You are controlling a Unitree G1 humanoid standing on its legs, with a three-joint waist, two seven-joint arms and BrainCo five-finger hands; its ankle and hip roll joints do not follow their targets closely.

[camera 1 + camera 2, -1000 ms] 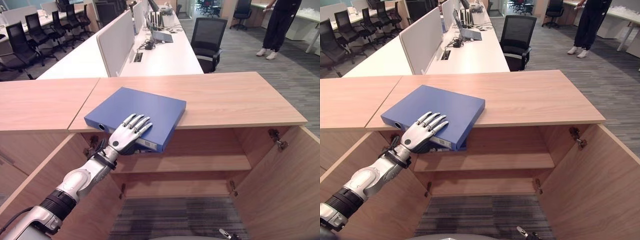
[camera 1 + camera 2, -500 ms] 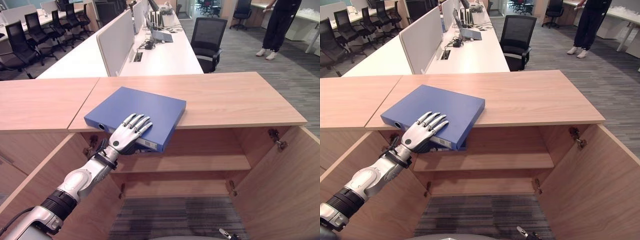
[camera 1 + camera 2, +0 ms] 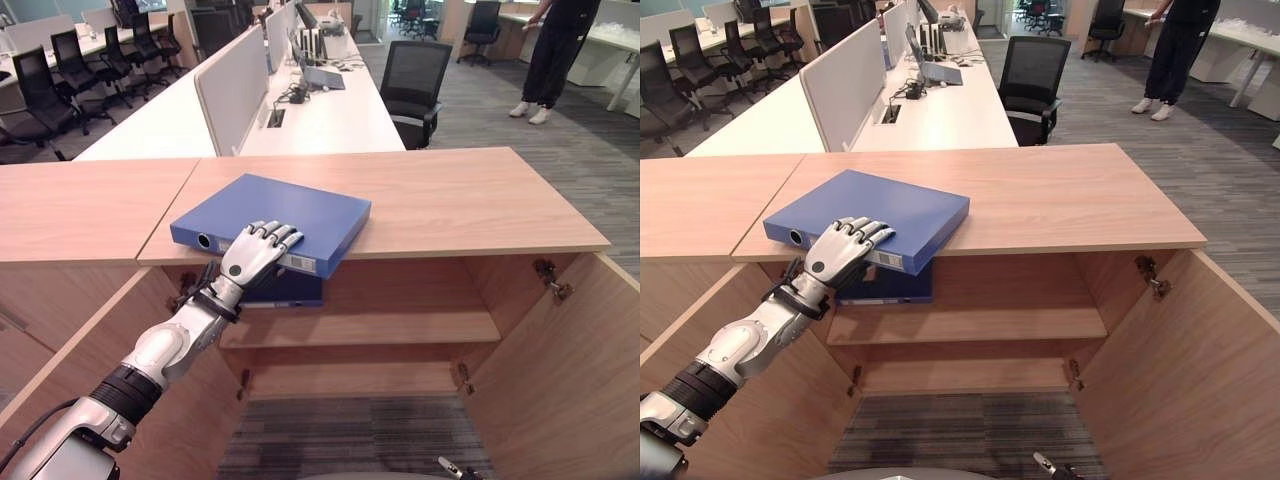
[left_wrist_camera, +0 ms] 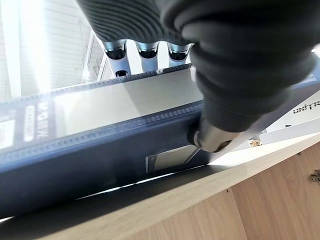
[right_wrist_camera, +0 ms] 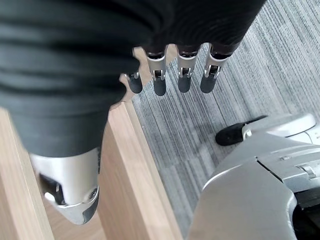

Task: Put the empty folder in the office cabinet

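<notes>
A blue folder (image 3: 290,205) lies tilted on the wooden cabinet top (image 3: 470,195), its labelled spine jutting over the front edge. My left hand (image 3: 252,255) is shut on that spine, fingers curled over the top cover. The left wrist view shows the fingers (image 4: 145,50) above the spine (image 4: 100,125) and the thumb pressed against it from below. Under the top, a darker blue thing (image 3: 285,290) that looks like another folder rests on the upper shelf (image 3: 400,325). My right hand (image 5: 159,80) hangs low over the carpet beside a door edge, fingers straight.
Both cabinet doors stand wide open, the right door (image 3: 560,380) and the left door (image 3: 60,380). A second cabinet top (image 3: 90,205) adjoins on the left. Beyond are a long white desk (image 3: 330,110), a black chair (image 3: 415,80) and a standing person (image 3: 555,50).
My left hand has risen with the spine, fingers now curled over the edge. The folder's front edge has risen, uncovering the darker blue thing below.
</notes>
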